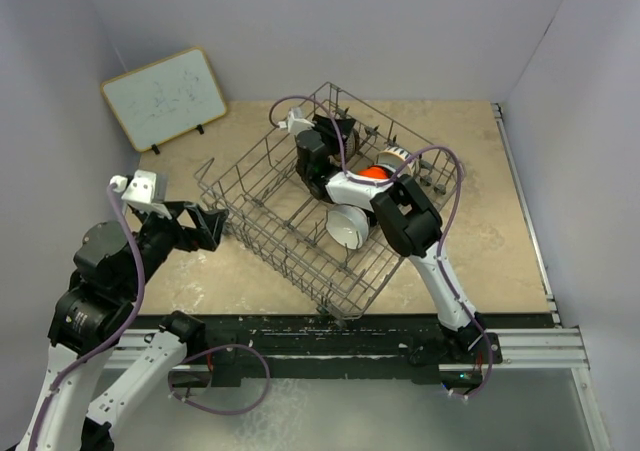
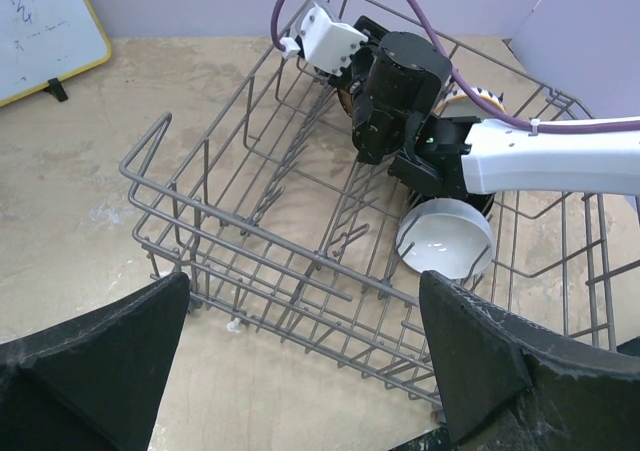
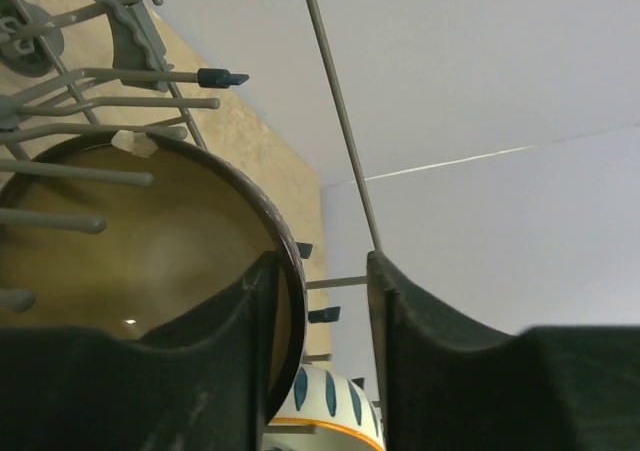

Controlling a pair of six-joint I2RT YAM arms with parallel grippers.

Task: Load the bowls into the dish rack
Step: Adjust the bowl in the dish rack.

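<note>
Nearest, the left gripper is held empty, fingers spread wide, just off the near-left corner of the dish rack, apparently kept clear of the other arm's work. Inside the rack a white bowl is stood on edge between tines, and beyond it an orange bowl and a patterned bowl are lodged likewise. Farthest, a brown bowl is straddled at its rim by the right gripper. Its fingers are slightly parted, with a gap seen beside the rim, so a release is judged likely.

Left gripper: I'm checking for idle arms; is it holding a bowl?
No, the left gripper is wide open beside the dish rack, gripping nothing.
</note>
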